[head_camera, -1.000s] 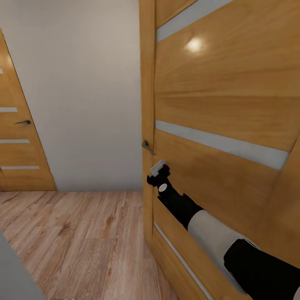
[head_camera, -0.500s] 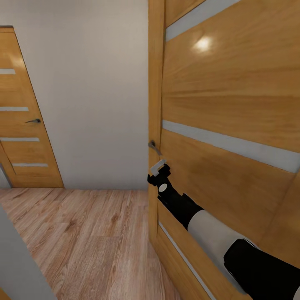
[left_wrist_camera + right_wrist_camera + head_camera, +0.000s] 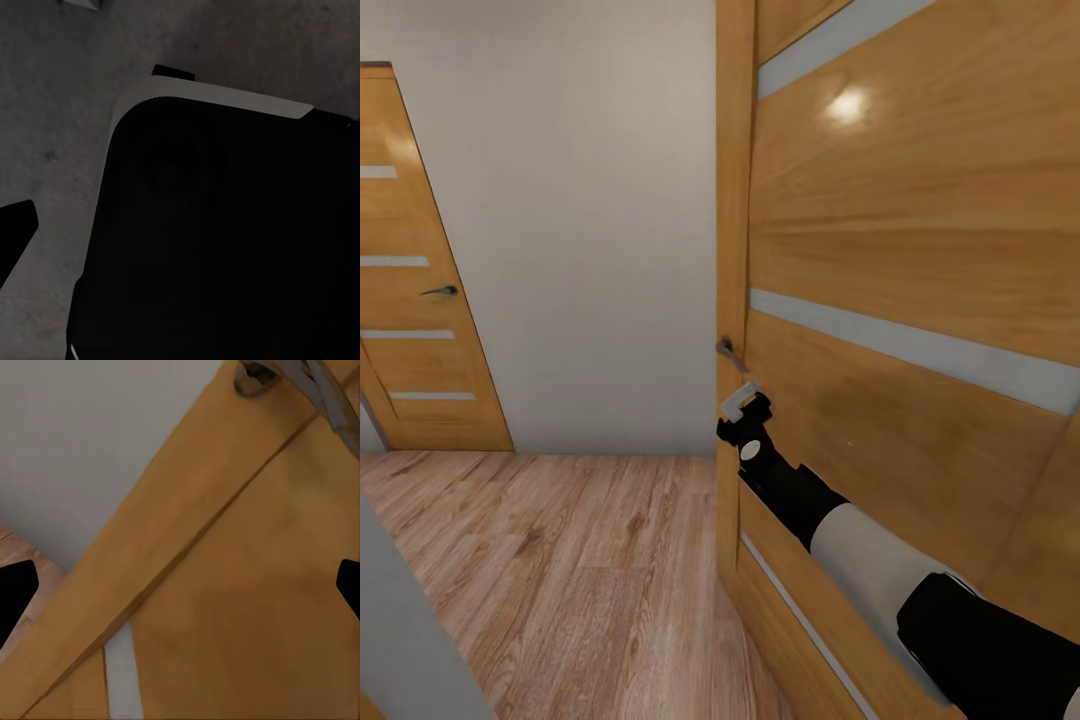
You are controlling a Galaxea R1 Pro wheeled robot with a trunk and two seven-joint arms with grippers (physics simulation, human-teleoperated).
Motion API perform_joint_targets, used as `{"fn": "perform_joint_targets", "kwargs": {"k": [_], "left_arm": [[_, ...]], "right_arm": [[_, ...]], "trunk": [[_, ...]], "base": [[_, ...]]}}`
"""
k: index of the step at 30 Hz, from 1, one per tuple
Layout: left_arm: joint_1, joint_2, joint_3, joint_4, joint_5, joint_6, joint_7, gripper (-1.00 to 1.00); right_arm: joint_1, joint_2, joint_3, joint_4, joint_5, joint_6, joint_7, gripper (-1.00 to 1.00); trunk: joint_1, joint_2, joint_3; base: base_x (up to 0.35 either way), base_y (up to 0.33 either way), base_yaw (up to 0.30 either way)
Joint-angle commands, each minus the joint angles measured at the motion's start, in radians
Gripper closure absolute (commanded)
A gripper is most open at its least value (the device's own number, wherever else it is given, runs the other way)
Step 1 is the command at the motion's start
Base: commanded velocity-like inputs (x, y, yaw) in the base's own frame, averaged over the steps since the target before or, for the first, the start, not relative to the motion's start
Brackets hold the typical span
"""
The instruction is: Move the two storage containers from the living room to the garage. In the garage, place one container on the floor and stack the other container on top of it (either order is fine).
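Right tool (image 3: pixel 740 402) spread wide and empty just under the door handle (image 3: pixel 728 350) of the wooden door (image 3: pixel 900 260), left tool's spread impossible to tell, no storage containers around; probably light, stiff bins, best gripped by the rim.

Door (image 3: pixel 900 250) honey-orange, grey stripes; wall (image 3: pixel 580 220) off-white; plank floor (image 3: pixel 560 580) light brown.
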Motion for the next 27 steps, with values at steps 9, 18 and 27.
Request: {"fn": "perform_joint_targets", "kwargs": {"k": [9,18,27], "left_arm": [[0.0,0.0,0.005,0.0,0.002,-0.002,-0.001,-1.0],[0.0,-0.001,0.005,0.0,0.002,-0.002,0.0,-1.0],[0.0,0.0,0.005,0.0,0.002,-0.002,0.0,-1.0]], "right_arm": [[-0.001,0.0,0.0,0.0,0.01,0.02,-0.012,-1.0],[-0.001,0.0,0.002,0.0,0.01,0.021,-0.009,-1.0],[-0.001,0.0,0.006,0.0,0.01,0.021,-0.008,-1.0]], "trunk": [[0.0,-0.001,-0.001],[0.0,-0.001,-0.001],[0.0,-0.001,-0.001]], "base": [[0.206,0.0,0.0],[0.102,0.0,0.0],[0.003,0.0,0.0]]}}
